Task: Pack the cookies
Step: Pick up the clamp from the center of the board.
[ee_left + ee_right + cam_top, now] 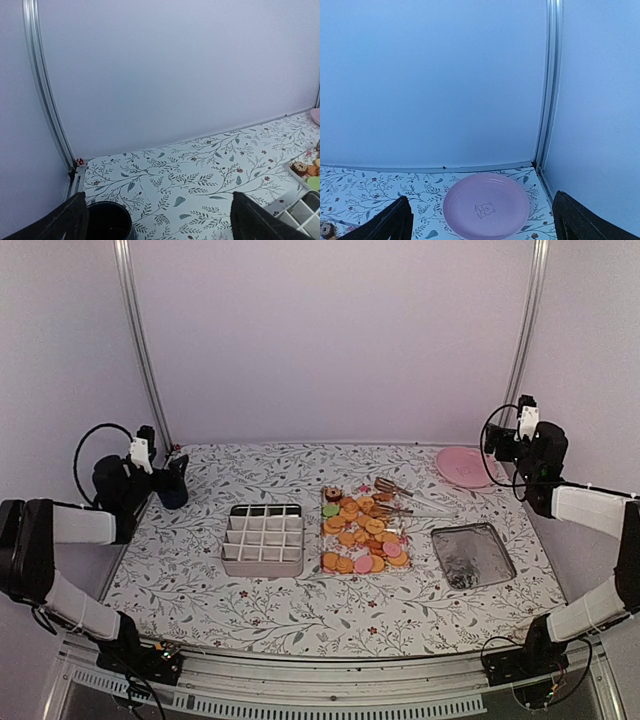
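Left tool [159,196] and right tool [481,196] both were wide open, holding nothing. Each was moving at a far corner of the leaf-print table [300,608], well apart from the work. My read: packing hadn't started and the first pick was the step in hand.

Nearest the bases, right of centre: shallow rectangular metal pan [472,556], contents unclear. Left of centre: white plastic box with a grid of square cells [263,538], no cookie visible in any cell. Just beside it on the right: the small round flat cookies [363,536], heaped on a pale rectangular tray [322,545]. They were mostly orange-tan, a few pink, with one green and one dark brown at the far-left end. Many overlapped.

At the tray's far edge lay a thin metal utensil [395,488]; tongs or whisk, couldn't tell. Farthest back: dark round cup [107,220] close by the left tool, round pink plate [486,206] below the right tool.

How I'd have done it:
- Take a loose cookie off the edge of the heap, not the middle.
- Come down vertical with the tool narrowed first, so neighbours didn't get shoved.
- Pinch across the rim, lightly; the discs looked thin.
- Lift clear, lower into one cell, release low.
- Fill the far row first so the arm never crossed filled cells.

Main risk: grabbing two overlapped discs at once.
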